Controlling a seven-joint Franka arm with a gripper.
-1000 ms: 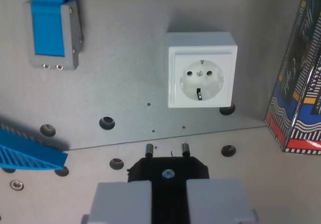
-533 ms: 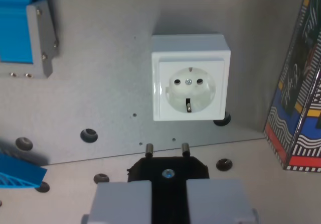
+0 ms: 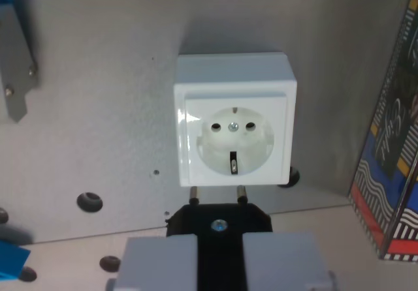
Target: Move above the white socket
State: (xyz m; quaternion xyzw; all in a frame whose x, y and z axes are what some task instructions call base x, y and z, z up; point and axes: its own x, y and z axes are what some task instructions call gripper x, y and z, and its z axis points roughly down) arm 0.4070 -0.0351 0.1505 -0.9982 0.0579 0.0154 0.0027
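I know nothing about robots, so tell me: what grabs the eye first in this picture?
The white socket stands out first, a square box in the middle of the grey plate, its round face with two holes turned to the camera. Just below it, the pincer holds a black plug whose two metal pins point up at the socket's lower edge. At the wrist view's right edge stands a brightly patterned box.

Grey perforated plate point(image 3: 104, 108) carries white socket point(image 3: 234, 129) and patterned box point(image 3: 392, 154)
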